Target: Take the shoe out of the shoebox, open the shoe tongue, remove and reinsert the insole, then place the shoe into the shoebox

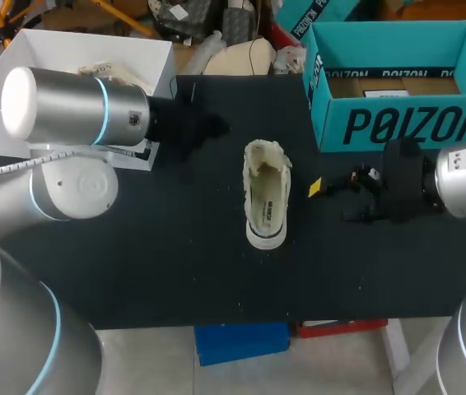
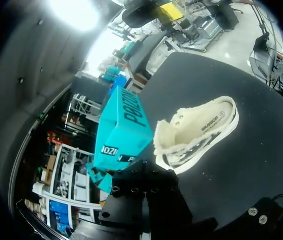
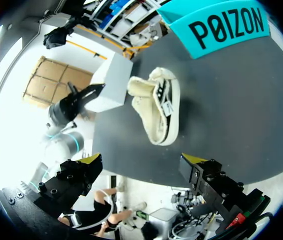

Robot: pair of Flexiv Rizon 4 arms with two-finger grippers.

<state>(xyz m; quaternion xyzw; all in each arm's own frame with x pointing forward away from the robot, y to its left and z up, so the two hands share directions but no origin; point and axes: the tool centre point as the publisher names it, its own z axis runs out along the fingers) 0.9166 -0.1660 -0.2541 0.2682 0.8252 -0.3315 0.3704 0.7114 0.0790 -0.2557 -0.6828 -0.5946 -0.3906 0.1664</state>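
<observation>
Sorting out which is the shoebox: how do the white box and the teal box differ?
The white box is plain; the teal box bears large dark lettering. The white box sits at the table's left rear, partly behind the left arm; the teal box at the right rear, unobstructed. The white box holds something pale and crumpled; the teal box shows a brown floor. Both stand open, and the shoe lies in neither.

Black table [image 1: 175, 271] with shoe [image 1: 267, 197], teal shoebox [image 1: 414, 123], white box [image 1: 93, 48]
</observation>
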